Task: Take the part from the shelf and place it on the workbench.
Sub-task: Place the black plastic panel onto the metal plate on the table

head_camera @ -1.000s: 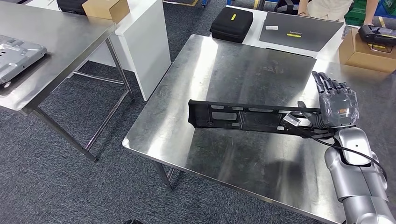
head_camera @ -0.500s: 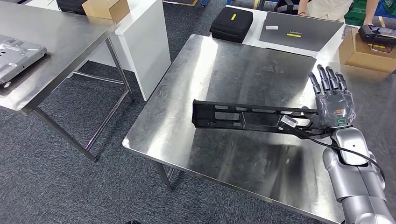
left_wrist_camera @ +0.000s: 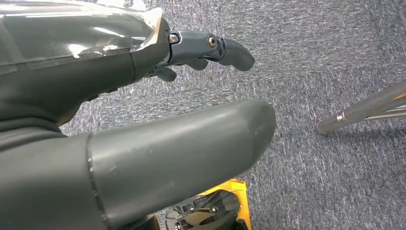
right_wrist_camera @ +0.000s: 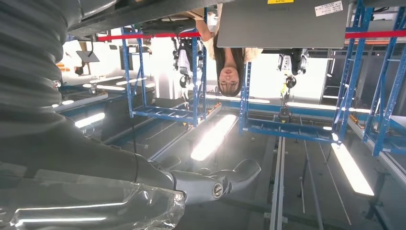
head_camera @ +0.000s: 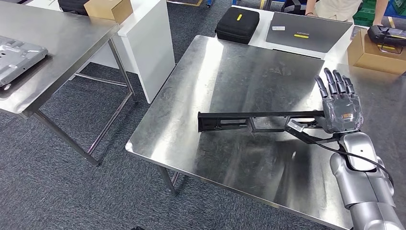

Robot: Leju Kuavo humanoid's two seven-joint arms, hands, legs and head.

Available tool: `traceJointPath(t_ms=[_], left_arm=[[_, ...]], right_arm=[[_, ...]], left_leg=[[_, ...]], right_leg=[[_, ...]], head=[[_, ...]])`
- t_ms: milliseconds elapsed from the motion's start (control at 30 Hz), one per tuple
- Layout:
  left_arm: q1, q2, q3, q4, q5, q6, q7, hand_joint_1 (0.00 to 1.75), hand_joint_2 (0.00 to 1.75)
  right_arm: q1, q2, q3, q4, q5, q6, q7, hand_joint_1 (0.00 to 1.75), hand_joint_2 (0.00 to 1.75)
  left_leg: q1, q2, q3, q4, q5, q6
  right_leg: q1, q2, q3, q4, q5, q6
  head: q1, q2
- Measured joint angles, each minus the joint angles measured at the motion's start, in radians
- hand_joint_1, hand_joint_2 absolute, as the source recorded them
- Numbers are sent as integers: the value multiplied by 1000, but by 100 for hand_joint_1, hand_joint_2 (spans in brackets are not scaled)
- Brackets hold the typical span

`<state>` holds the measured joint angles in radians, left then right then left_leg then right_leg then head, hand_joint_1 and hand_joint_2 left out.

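Note:
The part is a long black plastic frame. It stands on its long edge on the steel workbench, near the middle, running left to right. My right hand is at the part's right end with its fingers stretched straight up and apart; the palm is close against that end, and no finger wraps it. In the right wrist view the right hand has its fingers extended with nothing between them. My left hand hangs over grey carpet, thumb and fingers apart, holding nothing.
At the workbench's far edge lie a black case, an open grey laptop and a cardboard box with a black device. A person stands behind. A second steel table on the left carries a metal plate.
The right hand's fingers have uncurled and straightened upward, letting go of the part. The part has tipped from a tilted, lifted pose onto its edge on the workbench.

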<state>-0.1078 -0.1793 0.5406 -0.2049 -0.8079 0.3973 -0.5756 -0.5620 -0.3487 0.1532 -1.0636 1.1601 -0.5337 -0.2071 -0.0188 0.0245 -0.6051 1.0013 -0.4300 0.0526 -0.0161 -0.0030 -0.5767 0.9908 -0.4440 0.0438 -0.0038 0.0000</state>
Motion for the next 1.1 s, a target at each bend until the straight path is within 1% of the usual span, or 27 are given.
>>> traceJointPath(t_ms=[500,600,733,800,933,1100], left_arm=[[0,0,1,0,2,-7,6,0,0],[0,0,2,0,3,-7,9,0,0],[1,1,11,0,13,-7,10,0,0],[3,2,18,0,17,-6,11,0,0],[7,3,26,0,20,0,12,0,0],[8,2,30,0,22,3,10,0,0]], right_arm=[[-3,0,4,1,10,9,2,0,175],[-7,0,8,6,8,53,13,0,175],[-11,-6,16,15,-16,202,33,0,175],[-7,-15,25,12,-28,244,37,0,175],[19,-28,40,-10,-37,254,54,0,175],[50,-31,62,-18,-36,255,73,0,175]], left_leg=[[0,0,0,0,0,0],[0,0,0,0,0,0],[0,0,0,0,0,0],[0,0,0,0,0,0],[0,0,1,0,-1,0],[0,1,4,0,-3,-1]], right_leg=[[0,0,0,0,0,0],[0,0,0,0,0,0],[0,0,0,0,0,0],[0,0,0,0,0,0],[0,0,1,0,0,0],[0,2,3,-1,0,0]], head=[[0,0],[0,0],[0,0],[0,0],[0,0],[0,0]])
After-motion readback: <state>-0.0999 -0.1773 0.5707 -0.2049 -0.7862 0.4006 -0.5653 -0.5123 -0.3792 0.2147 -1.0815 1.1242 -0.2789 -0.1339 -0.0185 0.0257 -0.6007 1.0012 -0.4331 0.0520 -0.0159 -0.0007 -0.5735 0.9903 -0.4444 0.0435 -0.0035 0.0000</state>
